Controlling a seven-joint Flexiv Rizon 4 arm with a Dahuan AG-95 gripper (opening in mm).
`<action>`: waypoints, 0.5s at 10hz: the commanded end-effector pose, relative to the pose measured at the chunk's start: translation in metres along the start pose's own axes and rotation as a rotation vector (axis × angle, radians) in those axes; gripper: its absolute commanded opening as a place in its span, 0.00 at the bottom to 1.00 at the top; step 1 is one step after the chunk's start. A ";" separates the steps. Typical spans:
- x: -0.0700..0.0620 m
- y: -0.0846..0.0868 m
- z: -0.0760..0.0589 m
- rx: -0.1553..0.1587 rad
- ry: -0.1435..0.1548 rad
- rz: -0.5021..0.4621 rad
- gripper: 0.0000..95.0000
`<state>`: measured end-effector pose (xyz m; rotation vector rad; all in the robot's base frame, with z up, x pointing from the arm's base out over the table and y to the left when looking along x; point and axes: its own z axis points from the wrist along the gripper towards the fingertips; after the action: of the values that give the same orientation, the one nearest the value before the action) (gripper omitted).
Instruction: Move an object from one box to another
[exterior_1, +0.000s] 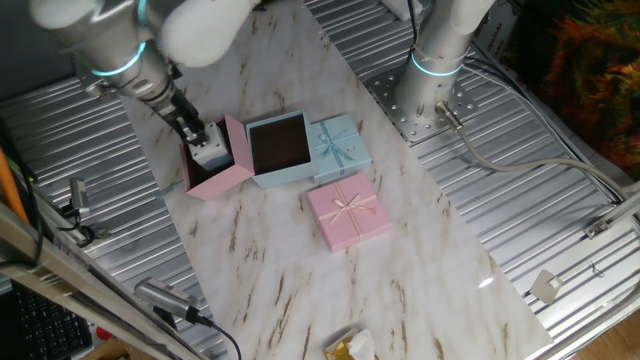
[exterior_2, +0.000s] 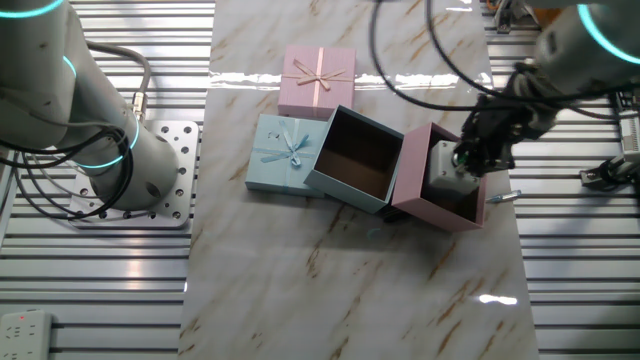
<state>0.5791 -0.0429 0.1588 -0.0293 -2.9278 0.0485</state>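
The pink box (exterior_1: 225, 182) (exterior_2: 415, 172) stands open at the marble strip's edge, touching the open light blue box (exterior_1: 285, 175) (exterior_2: 340, 186). Inside the pink box is the small white object (exterior_1: 211, 155) (exterior_2: 445, 170). My gripper (exterior_1: 203, 143) (exterior_2: 465, 160) reaches down into the pink box from its outer side, with its dark fingers (exterior_1: 193, 128) closed on the object's top. The object's green part shows. The blue box's brown inside holds nothing.
A light blue lid with a bow (exterior_1: 340, 143) (exterior_2: 285, 155) lies against the blue box. A pink lid with a bow (exterior_1: 348, 212) (exterior_2: 317, 78) lies beside it. A second arm's base (exterior_1: 438, 60) (exterior_2: 120, 160) stands on ribbed metal. A gold wrapper (exterior_1: 350, 347) lies at the near edge.
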 end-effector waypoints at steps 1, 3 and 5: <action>-0.002 -0.001 -0.001 0.003 0.005 -0.004 0.00; -0.002 -0.002 -0.002 0.003 -0.001 -0.004 0.00; -0.002 -0.002 -0.002 0.004 -0.001 -0.002 0.00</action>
<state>0.5812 -0.0450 0.1599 -0.0281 -2.9314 0.0556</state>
